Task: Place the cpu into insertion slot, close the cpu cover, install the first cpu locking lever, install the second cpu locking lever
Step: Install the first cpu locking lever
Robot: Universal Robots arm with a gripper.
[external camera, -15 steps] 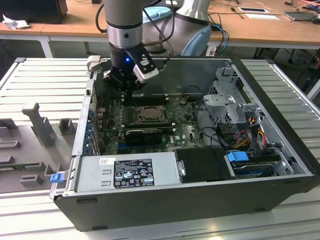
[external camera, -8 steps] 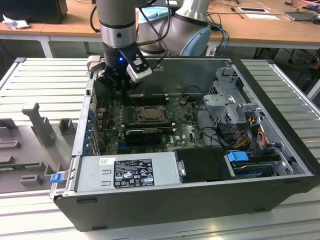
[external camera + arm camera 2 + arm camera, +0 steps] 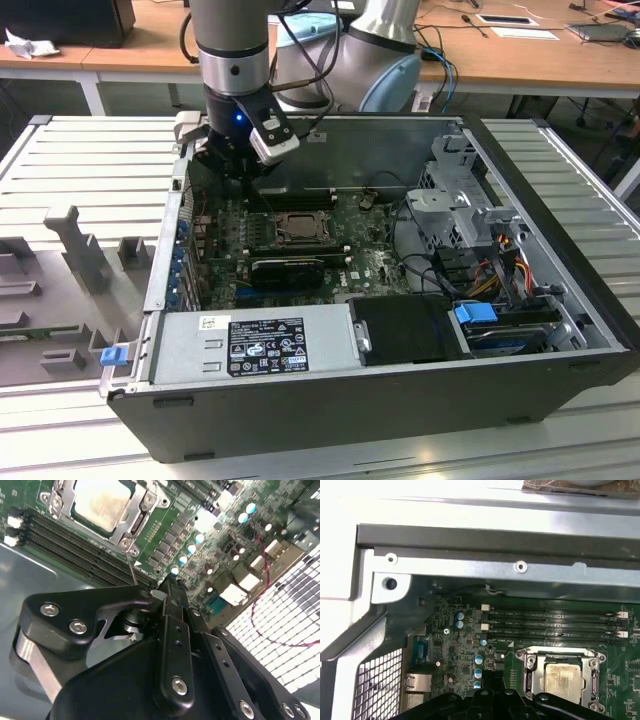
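**A:** Where's the chip?

**B:** The small flat square silver-grey metal cpu (image 3: 102, 502) sits in the square black silver-rimmed insertion slot (image 3: 272, 232), near the middle of the green motherboard (image 3: 462, 655).

**A:** And the cover?

**B:** The thin silver-grey metal frame cpu cover (image 3: 136, 522) lies down around the chip, and the chip's top shows through its window. A thin bare metal lever rod (image 3: 131, 565) rises from the socket corner toward the tool.

**A:** Where's the tool, and is it spread or pinching?

**B:** In the exterior view the black gripper (image 3: 232, 170) hangs over the board, beside the slot toward the exterior view's left and further back. In the second wrist view its tip (image 3: 169, 587) is just beside the end of the rod, but I can't tell whether they touch; the gripper is pressed together.

**A:** What's around it?

**B:** Long black memory slots (image 3: 555, 625) run beside the socket. The long black ribbed heatsink bar (image 3: 288, 268) is on the socket's near side, and the grey power supply box (image 3: 255, 340) is nearer again. All of it is inside the open black computer case (image 3: 380, 415) on the ribbed grey metal table (image 3: 90, 150).
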